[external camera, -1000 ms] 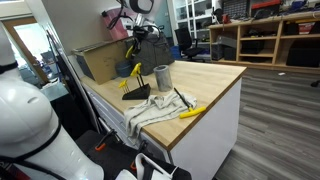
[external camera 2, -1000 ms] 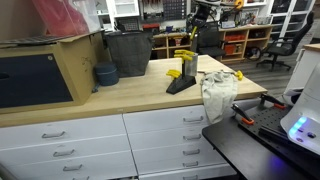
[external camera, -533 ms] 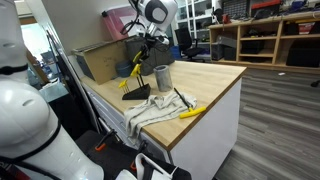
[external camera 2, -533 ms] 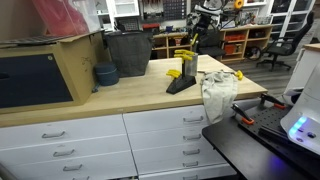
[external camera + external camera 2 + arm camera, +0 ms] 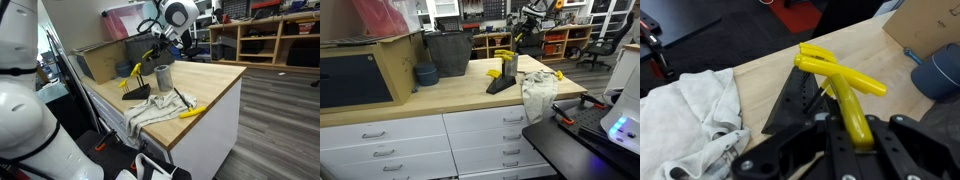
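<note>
Gripper [image 5: 852, 130] clamped shut on yellow tool [image 5: 845, 92], above black rack [image 5: 790, 100]. Metal cup [image 5: 162, 77] beside rack; blue bowl [image 5: 938, 72] by cardboard box. Contents of both not discernible.

Even indoor light, soft shadows; exterior views low-detail; wrist view near fingers [image 5: 902, 140] dark, blurred.

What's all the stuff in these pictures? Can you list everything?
light wooden countertop: one, tan, on white drawers
crumpled cloth towel: one, whitish, draped over the countertop edge
black wedge-shaped stand: one, black, beside the towel
grey metal cup: one, grey, by the stand
yellow-handled tool: one, yellow, on the towel
brown cardboard box: one, brown, on the countertop
round blue bowl: one, blue, near the box
long yellow plastic utensil: one, yellow, in the end effector
end effector: one, black, shut on the utensil
</note>
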Robot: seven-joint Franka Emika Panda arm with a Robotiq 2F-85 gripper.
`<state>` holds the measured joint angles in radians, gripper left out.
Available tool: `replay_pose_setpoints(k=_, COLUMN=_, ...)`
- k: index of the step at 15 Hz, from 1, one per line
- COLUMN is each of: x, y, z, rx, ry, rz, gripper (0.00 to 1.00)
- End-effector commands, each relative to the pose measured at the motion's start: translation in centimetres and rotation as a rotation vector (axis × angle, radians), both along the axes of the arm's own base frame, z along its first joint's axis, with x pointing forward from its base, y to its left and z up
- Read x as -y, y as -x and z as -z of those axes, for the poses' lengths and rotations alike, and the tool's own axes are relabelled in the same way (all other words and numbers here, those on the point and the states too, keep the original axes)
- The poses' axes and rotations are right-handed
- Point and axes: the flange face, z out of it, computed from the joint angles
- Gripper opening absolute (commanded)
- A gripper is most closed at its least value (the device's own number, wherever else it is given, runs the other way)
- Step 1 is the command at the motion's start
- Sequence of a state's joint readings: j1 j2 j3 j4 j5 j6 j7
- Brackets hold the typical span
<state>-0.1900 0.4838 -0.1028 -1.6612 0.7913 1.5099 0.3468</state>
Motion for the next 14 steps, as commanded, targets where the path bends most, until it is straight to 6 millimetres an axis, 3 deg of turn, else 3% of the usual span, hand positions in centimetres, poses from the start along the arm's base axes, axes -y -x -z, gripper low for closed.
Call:
replay_pose_setpoints(k=1, x=1.6, y=-0.7, z=-1.9, rx=0.051, ry=0.077, rz=0.098, gripper=0.01)
replay_pose_setpoints(k=3, x=2.3, y=-0.9, z=-1.6, rx=-0.029, ry=0.088, rz=0.189, gripper=0.01)
replay_pose_setpoints(k=8, x=1.5, y=-1.3, z=0.4, rx=-0.228, ry=0.040, rz=0.262, gripper=0.01)
replay_pose_setpoints(k=14, x=2.2, y=-2.0, z=1.9, rx=-0.287, ry=0.019, rz=0.333, gripper=0.01)
